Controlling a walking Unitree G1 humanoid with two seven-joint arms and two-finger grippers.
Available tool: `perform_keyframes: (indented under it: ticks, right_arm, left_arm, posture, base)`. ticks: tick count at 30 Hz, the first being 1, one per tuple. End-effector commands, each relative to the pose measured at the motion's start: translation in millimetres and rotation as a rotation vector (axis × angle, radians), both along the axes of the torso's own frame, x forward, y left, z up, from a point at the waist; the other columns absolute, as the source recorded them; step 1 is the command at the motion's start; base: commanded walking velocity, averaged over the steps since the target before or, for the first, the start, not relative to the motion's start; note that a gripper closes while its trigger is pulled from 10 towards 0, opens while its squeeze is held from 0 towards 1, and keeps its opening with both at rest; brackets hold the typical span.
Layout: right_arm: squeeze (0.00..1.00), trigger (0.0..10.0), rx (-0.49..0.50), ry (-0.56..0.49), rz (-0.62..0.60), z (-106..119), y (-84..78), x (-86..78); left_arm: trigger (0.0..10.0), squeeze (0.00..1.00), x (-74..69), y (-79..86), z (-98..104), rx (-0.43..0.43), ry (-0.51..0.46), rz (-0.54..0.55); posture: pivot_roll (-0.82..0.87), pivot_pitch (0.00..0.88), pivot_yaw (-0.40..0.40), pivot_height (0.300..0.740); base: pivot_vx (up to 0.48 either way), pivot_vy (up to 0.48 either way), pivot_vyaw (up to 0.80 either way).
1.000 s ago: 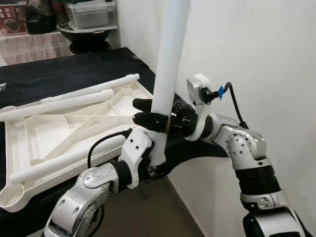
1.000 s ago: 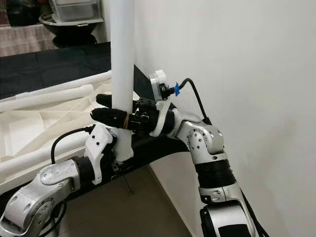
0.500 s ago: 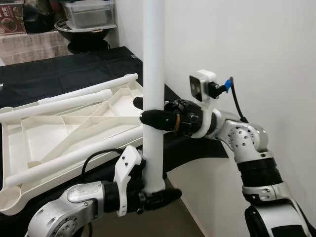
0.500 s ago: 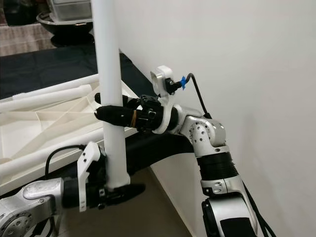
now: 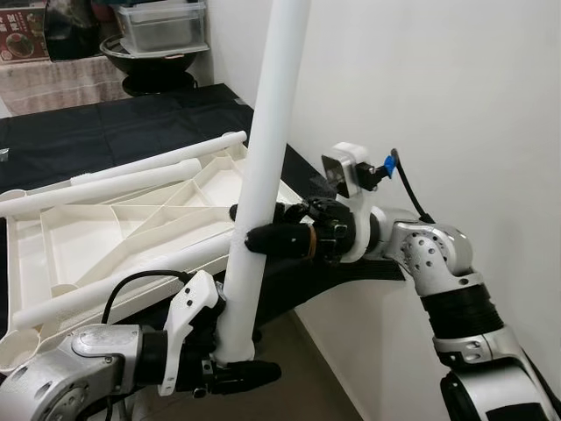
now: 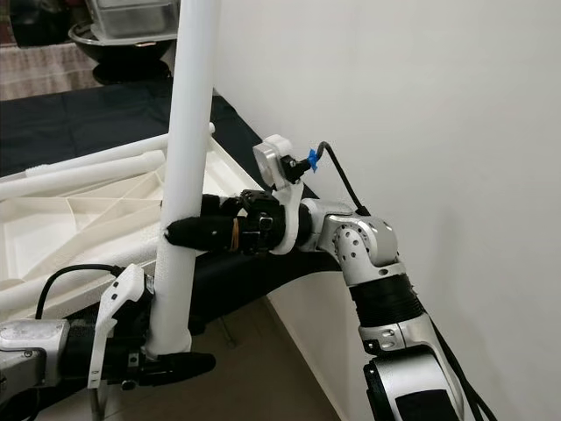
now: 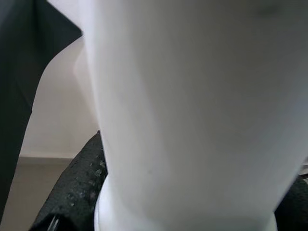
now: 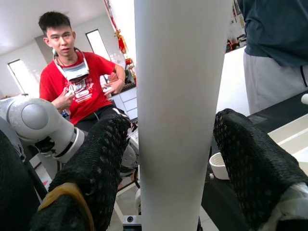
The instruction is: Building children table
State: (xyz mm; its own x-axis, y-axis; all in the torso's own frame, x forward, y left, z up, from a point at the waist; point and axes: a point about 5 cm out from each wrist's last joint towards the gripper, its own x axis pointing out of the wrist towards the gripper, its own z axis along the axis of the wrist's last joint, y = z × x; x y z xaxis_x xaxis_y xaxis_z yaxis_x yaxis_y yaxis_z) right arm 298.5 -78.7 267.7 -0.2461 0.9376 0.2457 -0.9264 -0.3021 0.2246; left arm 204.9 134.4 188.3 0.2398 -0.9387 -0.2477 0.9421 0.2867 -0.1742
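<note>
A long white table leg (image 5: 267, 149) is held in the air off the table's near corner, leaning with its top to the right. My left gripper (image 5: 238, 361) is shut on its lower end, one black finger (image 7: 72, 192) lying against the leg's foot. My right gripper (image 5: 244, 226) is shut on the leg (image 8: 180, 120) at mid-height, with a finger (image 8: 96, 163) on either side. The white tabletop (image 5: 53, 237) lies upside down on the black-covered table (image 5: 105, 132), with three more white legs (image 5: 131, 171) lying across it.
A white wall (image 5: 438, 88) stands close on the right. A black bowl and a clear plastic box (image 5: 162, 26) sit beyond the table. In the right wrist view a person in a red shirt (image 8: 77, 82) sits behind, and another in dark clothes (image 8: 274, 38) stands nearby.
The leg has tipped from upright to leaning right at the top. My left gripper has sunk lower and to the left with its foot, and my right gripper has dropped slightly.
</note>
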Motion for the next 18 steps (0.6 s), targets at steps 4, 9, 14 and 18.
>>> perform_keyframes:
  ticks: [4, 9, 14, 18]
  right_arm:
    - [0.00, 10.0, 0.006, -0.009, 0.021, 2, 7.9, -4.2]
    - [0.00, 10.0, 0.018, -0.020, 0.037, 6, 12.5, -6.3]
    - [0.00, 10.0, 0.015, -0.019, 0.066, 6, 16.4, -11.6]
    - [0.00, 10.0, 0.013, -0.006, 0.092, 5, 18.8, -16.6]
  left_arm:
    - [10.0, 0.00, -6.8, -3.7, -2, -0.009, 0.034, -0.060]
    - [10.0, 0.00, -10.2, -7.5, -5, -0.020, 0.056, -0.084]
    - [10.0, 0.00, -12.8, -7.4, -8, -0.015, 0.079, -0.098]
    - [10.0, 0.00, -13.8, -3.7, -10, -0.007, 0.100, -0.100]
  posture:
    - [0.04, 0.145, -0.047, 0.740]
    - [0.04, 0.145, -0.047, 0.740]
    - [0.04, 0.148, -0.045, 0.740]
    - [0.04, 0.161, -0.044, 0.740]
  base:
    - [0.000, 0.000, 0.00]
    - [0.000, 0.000, 0.00]
    - [0.000, 0.000, 0.00]
    - [0.000, 0.000, 0.00]
